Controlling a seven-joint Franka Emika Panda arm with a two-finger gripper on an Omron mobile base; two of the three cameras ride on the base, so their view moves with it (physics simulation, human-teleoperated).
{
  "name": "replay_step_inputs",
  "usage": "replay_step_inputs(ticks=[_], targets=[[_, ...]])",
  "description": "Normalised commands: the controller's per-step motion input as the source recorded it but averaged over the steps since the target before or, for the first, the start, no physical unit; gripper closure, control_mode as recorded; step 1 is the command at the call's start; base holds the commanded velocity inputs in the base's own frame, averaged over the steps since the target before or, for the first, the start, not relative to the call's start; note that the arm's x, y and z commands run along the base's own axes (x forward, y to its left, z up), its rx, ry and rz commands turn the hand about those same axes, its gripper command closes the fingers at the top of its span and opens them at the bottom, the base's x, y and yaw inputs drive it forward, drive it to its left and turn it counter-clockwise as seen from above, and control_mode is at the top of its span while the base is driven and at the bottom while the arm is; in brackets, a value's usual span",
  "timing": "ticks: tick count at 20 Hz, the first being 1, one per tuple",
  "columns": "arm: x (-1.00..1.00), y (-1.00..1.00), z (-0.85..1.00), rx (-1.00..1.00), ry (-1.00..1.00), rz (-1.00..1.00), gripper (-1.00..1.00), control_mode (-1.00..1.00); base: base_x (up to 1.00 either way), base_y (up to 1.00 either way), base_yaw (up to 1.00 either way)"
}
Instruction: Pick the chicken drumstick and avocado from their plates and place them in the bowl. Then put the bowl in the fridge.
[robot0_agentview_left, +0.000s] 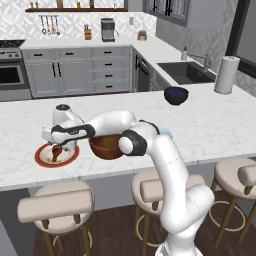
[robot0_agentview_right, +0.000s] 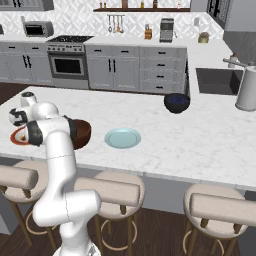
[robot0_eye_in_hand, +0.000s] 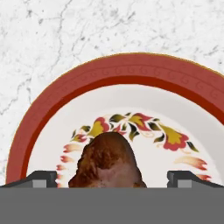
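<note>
1. Drumstick: the chicken drumstick (robot0_eye_in_hand: 107, 159) lies on the red-rimmed plate (robot0_eye_in_hand: 131, 74), low and centred in the hand view, its brown rounded end pointing up the frame over the plate's floral centre.
2. Gripper (robot0_eye_in_hand: 113, 178): the two dark fingertips (robot0_eye_in_hand: 41, 178) stand at the lower left and lower right of the hand view, wide apart and released, with the drumstick between them; whether either tip touches the meat cannot be told.
3. In the left base view the gripper (robot0_agentview_left: 59, 150) hangs straight over the plate (robot0_agentview_left: 42, 159) at the frame's lower left, and the drumstick (robot0_agentview_left: 56, 152) shows as a dark patch under it.
4. Bowl: the dark wooden bowl (robot0_agentview_left: 104, 147) sits just to the right of that plate, partly behind the forearm; in the right base view the bowl (robot0_agentview_right: 82, 132) is at the left, close beside the arm.
5. Second plate: the pale blue-green plate (robot0_agentview_right: 122, 138) lies to the right of the bowl in the right base view, near the counter's front edge. Nothing lies on it.
6. Edges and room: the red-rimmed plate is near the front edge of the marble counter (robot0_agentview_left: 210, 130), above the stools (robot0_agentview_left: 55, 205). Open marble spreads behind and to the right, up to a dark blue bowl (robot0_agentview_left: 176, 95) and a paper towel roll (robot0_agentview_left: 226, 75) in the upper right.
</note>
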Motion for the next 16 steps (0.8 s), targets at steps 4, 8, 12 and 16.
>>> replay_step_inputs(ticks=[4, 8, 12, 16], targets=[[0.0, 0.01, 0.0, 0.0, 0.18, -0.06, -1.0, -1.0, 0.0, 0.0, 0.0], [0.0, -0.01, -0.13, 0.0, 0.11, -0.02, -1.0, -1.0, 0.0, 0.0, 0.0], [0.0, 0.0, -0.29, 0.0, 0.02, 0.0, -1.0, -1.0, 0.0, 0.0, 0.0], [0.0, 0.0, -0.33, 0.0, 0.0, 0.0, -1.0, -1.0, 0.0, 0.0, 0.0]])
